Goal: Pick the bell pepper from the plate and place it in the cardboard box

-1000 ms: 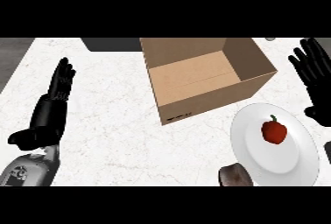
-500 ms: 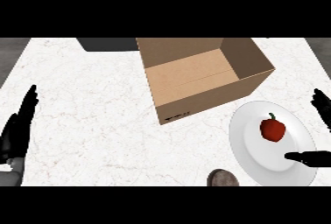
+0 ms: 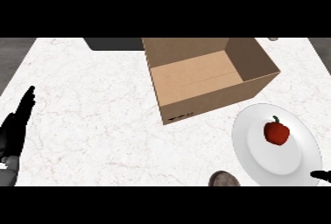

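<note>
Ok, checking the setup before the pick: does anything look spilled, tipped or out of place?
Nothing stands out. The red bell pepper sits on the white plate, and the cardboard box stands open and upright beside it, turned at an angle.

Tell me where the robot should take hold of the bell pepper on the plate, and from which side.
Grip the bell pepper round its red body, not the thin green stem at its far end. Coming from above with the right hand looks best: it lies alone on the flat white plate, with the cardboard box standing apart to its upper left.

white marble counter, cardboard box, plate
</note>
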You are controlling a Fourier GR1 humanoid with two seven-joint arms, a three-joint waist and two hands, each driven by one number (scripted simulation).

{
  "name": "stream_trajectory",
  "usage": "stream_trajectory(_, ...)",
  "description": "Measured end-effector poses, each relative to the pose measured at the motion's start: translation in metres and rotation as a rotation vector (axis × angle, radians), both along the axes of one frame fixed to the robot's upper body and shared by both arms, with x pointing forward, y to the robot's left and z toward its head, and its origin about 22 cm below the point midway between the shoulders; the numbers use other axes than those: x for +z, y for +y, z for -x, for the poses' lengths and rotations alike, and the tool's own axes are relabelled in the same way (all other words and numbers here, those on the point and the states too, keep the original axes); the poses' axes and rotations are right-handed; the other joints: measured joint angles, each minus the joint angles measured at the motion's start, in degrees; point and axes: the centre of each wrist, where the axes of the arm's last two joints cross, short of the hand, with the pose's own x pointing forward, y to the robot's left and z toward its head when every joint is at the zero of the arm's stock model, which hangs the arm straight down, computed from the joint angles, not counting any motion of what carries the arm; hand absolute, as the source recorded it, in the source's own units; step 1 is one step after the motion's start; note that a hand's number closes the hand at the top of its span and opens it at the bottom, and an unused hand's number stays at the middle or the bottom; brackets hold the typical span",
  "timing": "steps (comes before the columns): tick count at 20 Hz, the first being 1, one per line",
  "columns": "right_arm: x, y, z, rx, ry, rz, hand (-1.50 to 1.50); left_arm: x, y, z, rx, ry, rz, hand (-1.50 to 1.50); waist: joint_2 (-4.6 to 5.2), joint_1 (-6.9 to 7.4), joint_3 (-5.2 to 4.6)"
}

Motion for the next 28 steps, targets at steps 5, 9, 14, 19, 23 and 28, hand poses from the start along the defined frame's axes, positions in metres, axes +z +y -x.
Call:
stream_trajectory(5,0.034,-0.014,-0.017,0.075,0.146,0.216,-1.50,-0.001,0.000,-0.005,-0.001,0.004,-0.014,0.00,-0.05,0.17,-0.13)
stream_trajectory(9,0.048,-0.004,-0.037,0.125,0.272,0.336,-1.50,-0.001,0.002,-0.010,-0.003,0.006,-0.011,0.00,-0.08,0.28,-0.15)
stream_trajectory(14,0.060,0.015,-0.062,0.170,0.420,0.445,-1.50,-0.006,-0.002,-0.005,-0.012,0.009,-0.007,0.00,-0.16,0.48,-0.15)
stream_trajectory(19,0.052,0.042,-0.081,0.191,0.503,0.499,-1.50,-0.008,-0.002,-0.005,-0.007,0.011,-0.017,0.00,-0.21,0.18,-0.12)
stream_trajectory(23,0.042,0.053,-0.096,0.191,0.540,0.532,-1.50,-0.010,-0.001,-0.002,-0.001,0.000,-0.012,0.00,-0.20,0.20,-0.10)
stream_trajectory(28,0.039,0.058,-0.099,0.199,0.549,0.544,-1.50,-0.001,-0.002,-0.001,0.006,0.003,-0.015,0.00,-0.26,-0.07,-0.09)
